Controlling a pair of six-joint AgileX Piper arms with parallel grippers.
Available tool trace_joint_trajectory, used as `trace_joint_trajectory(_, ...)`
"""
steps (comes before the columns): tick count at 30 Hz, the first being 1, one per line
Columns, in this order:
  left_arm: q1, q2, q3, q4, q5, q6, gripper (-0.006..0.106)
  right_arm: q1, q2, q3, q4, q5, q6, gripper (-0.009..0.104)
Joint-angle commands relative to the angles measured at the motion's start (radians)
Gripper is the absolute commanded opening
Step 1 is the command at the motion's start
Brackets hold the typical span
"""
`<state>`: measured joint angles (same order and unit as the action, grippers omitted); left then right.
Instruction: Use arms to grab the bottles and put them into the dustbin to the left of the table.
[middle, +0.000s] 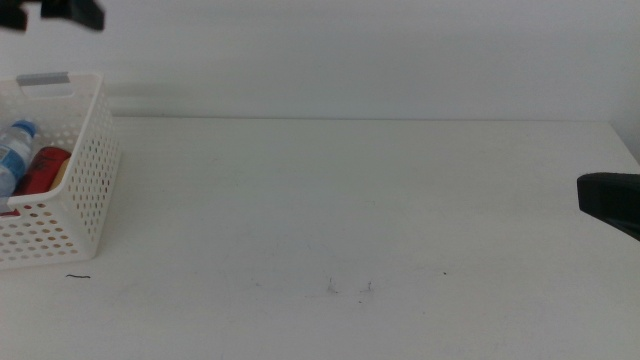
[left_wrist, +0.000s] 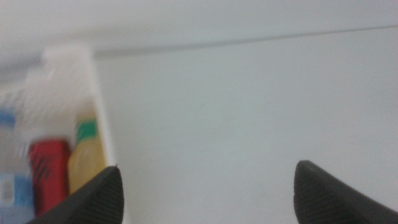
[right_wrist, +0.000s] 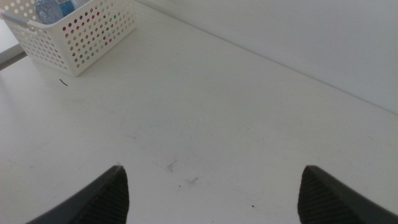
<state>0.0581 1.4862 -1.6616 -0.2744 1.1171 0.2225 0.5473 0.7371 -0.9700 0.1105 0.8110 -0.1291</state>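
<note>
All three bottles sit inside the dustbin (middle: 70, 190) at the table's (middle: 350, 200) left edge. Middle view: water bottle (middle: 14, 152) with blue cap lies against the far-left side, red can (middle: 42, 170) just beside it; the yellow bottle barely shows there. Left wrist view is blurred but shows the red can (left_wrist: 50, 174), the yellow bottle (left_wrist: 86, 158) with green label next to the dustbin wall (left_wrist: 102, 118), and the water bottle (left_wrist: 9, 180) on the can's other side.

Left gripper (left_wrist: 205, 193) is up above the dustbin area; in the middle view only a dark piece of it (middle: 70, 10) shows at the top left corner. Jaws spread wide, nothing between them.

Right gripper (right_wrist: 211, 193) hangs over the table's right side, dark tip (middle: 610, 200) visible at the right edge of the middle view. Jaws also wide apart, holding nothing. Its wrist view shows the dustbin (right_wrist: 81, 34) well away across the table, water bottle (right_wrist: 53, 9) visible in it.

A few small dark marks (middle: 350, 290) on the tabletop near the front, one short dark line (middle: 78, 277) just in front of the dustbin.
</note>
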Motion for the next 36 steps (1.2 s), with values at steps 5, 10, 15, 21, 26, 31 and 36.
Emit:
trace_joint_trajectory(5, -0.215, -0.186, 0.043, 0.028, -0.121, 0.022, 0.094, 0.001, -0.003, -0.009, -0.002, -0.002, -0.003, 0.088)
trace_joint_trajectory(10, -0.478, -0.447, 0.342, 0.307, -0.433, -0.282, 0.094, 0.001, -0.003, -0.009, -0.002, -0.002, -0.003, 0.088)
trace_joint_trajectory(15, -0.571, -0.665, 0.617, 0.397, -0.621, -0.396, 0.094, 0.001, -0.003, -0.009, -0.002, -0.002, -0.003, 0.088)
trace_joint_trajectory(21, -0.537, -0.796, 0.769, 0.363, -0.621, -0.406, 0.094, 0.001, -0.003, -0.009, -0.002, -0.002, -0.003, 0.088)
trace_joint_trajectory(26, -0.537, -0.813, 0.783, 0.363, -0.624, -0.406, 0.094, 0.001, -0.003, -0.009, -0.002, -0.002, -0.003, 0.088)
trace_joint_trajectory(31, -0.537, -0.813, 0.783, 0.363, -0.624, -0.406, 0.094, 0.001, -0.003, -0.009, -0.002, -0.002, -0.003, 0.088)
trace_joint_trajectory(36, -0.524, -0.818, 0.84, 0.389, -0.637, -0.406, 0.094, -0.001, -0.051, 0.073, -0.065, -0.195, -0.003, 0.088)
